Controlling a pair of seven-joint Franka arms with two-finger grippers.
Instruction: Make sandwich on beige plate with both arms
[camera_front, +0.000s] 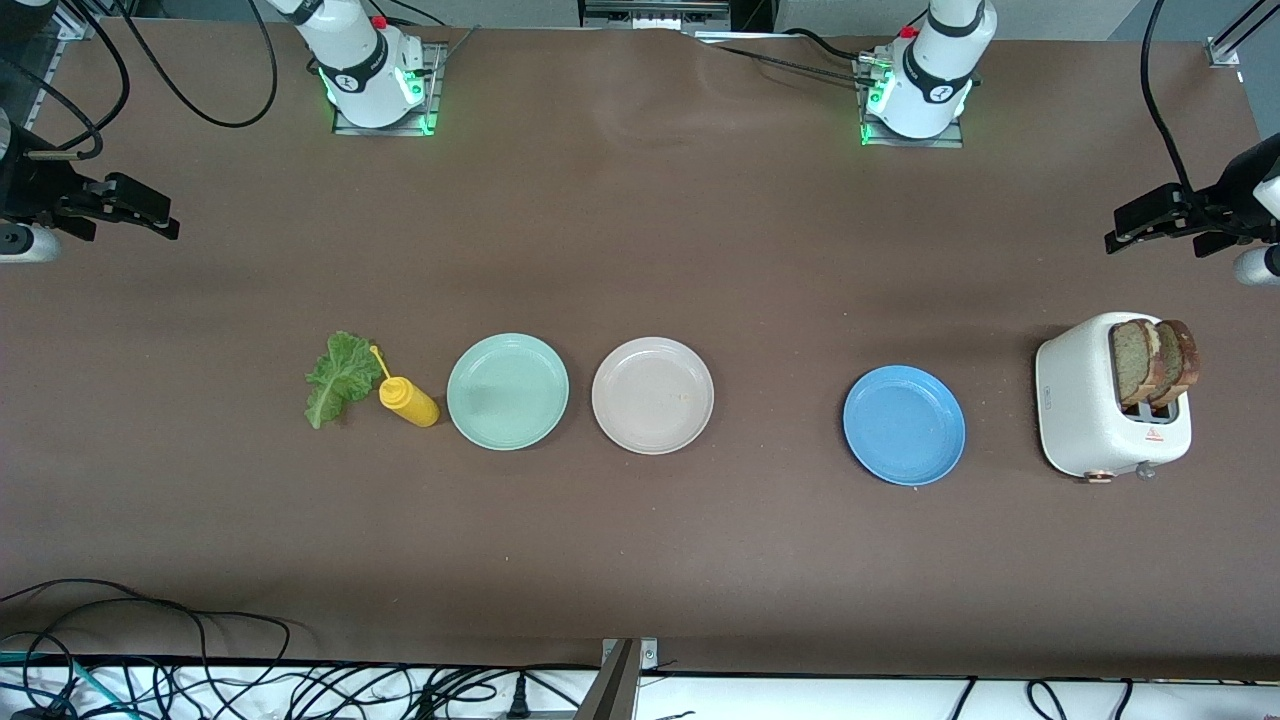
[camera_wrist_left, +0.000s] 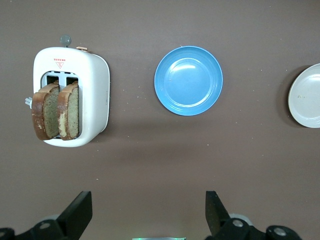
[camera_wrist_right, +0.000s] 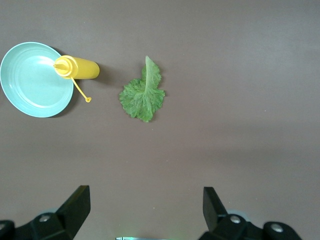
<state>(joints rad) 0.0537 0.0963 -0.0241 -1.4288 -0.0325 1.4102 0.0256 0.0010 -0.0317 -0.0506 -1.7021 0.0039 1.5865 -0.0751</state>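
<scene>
Nearest my front camera sits the blue plate (camera_front: 904, 425), with the white toaster (camera_front: 1100, 400) beside it toward the left arm's end of the table. I see two toast slices (camera_front: 1155, 360) standing upright in the toaster's slots. The beige plate (camera_front: 653, 395) lies bare mid-table, the mint-green plate (camera_front: 507, 391) just beside it toward the right arm's end. A yellow squeeze bottle (camera_front: 408, 399) stands upright next to that plate, and the lettuce leaf (camera_front: 338, 378) lies flat a little apart from the bottle. My left gripper (camera_front: 1160, 218) hangs over the bare table at its own end, fingers (camera_wrist_left: 77, 212) spread wide, holding nothing. My right gripper (camera_front: 120, 205) hangs likewise at its end, fingers (camera_wrist_right: 75, 205) apart and empty.
</scene>
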